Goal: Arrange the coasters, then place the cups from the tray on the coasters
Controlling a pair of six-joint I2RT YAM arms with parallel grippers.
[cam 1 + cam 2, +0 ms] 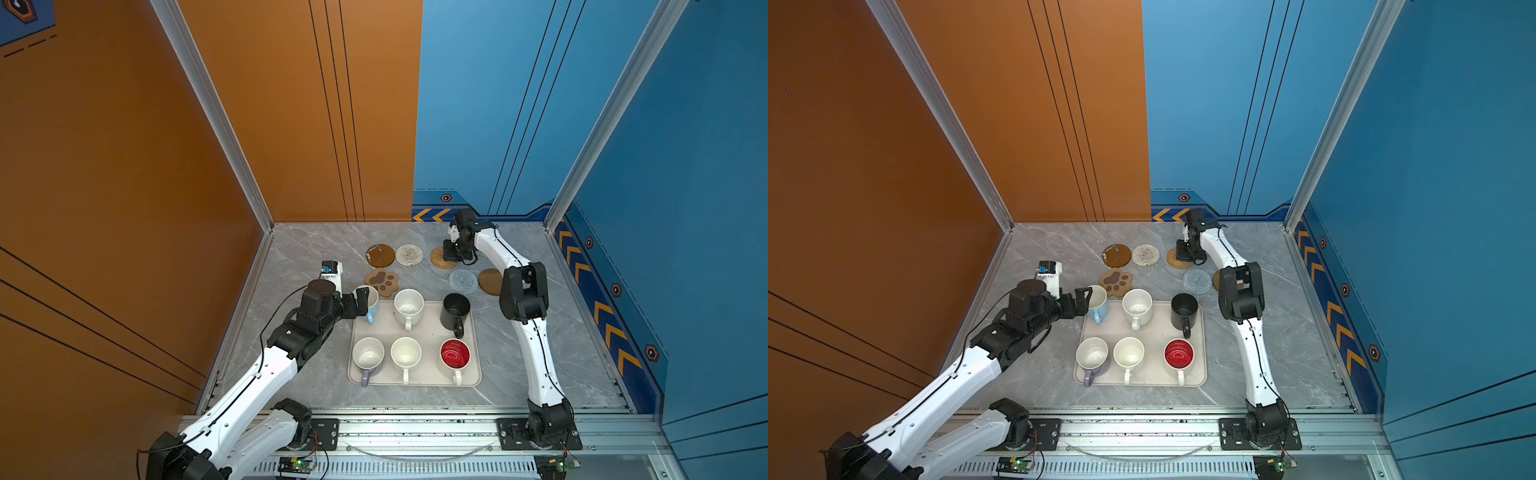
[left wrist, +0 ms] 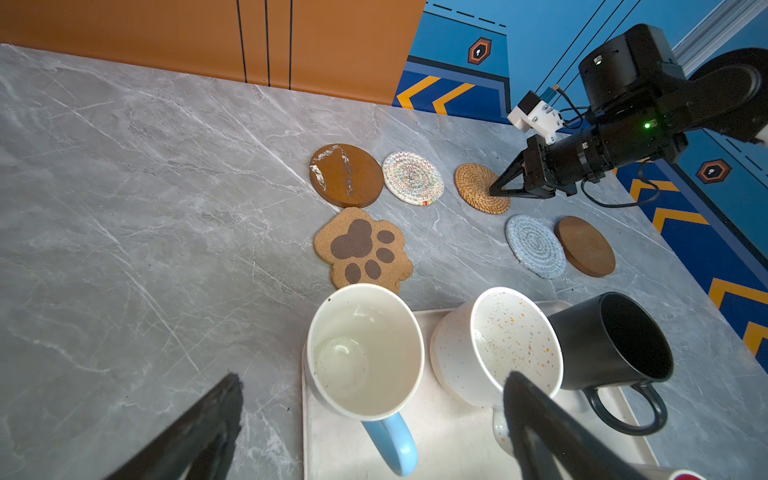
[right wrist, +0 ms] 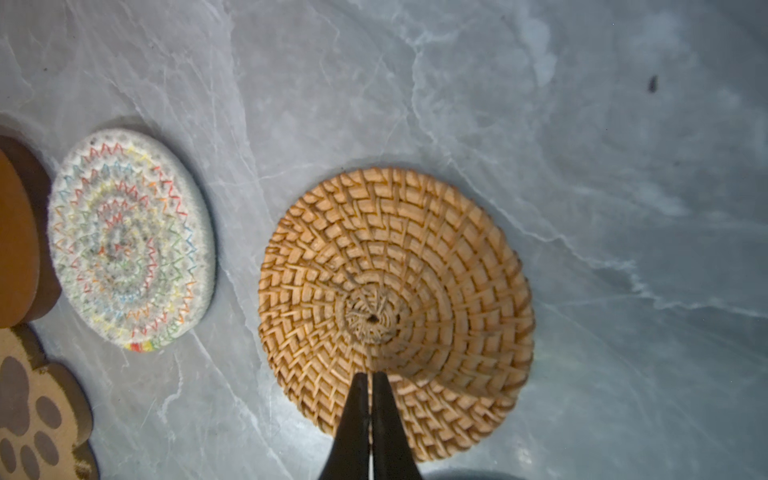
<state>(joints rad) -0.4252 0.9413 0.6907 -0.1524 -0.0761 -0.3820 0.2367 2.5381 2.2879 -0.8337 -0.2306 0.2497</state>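
Six coasters lie behind the cream tray [image 1: 415,380]: scuffed brown disc [image 1: 380,255], white woven [image 1: 409,254], tan rattan [image 3: 395,291], paw [image 1: 381,281], grey-blue woven [image 1: 463,281], plain brown disc [image 1: 490,281]. On the tray stand the cups: light blue [image 2: 365,353], speckled white [image 1: 408,306], black [image 1: 456,309], lilac [image 1: 368,357], white [image 1: 406,355], red-inside [image 1: 455,355]. My left gripper [image 2: 372,375] is open, near the light blue cup, its jaws higher than the rim. My right gripper [image 3: 371,374] is shut, tips resting on the rattan coaster's near part.
My right arm's elbow [image 1: 523,297] hangs beside the plain brown disc and the tray's right edge. Bare marble table [image 1: 299,257] stretches left of the coasters. Orange and blue walls close in the table on three sides.
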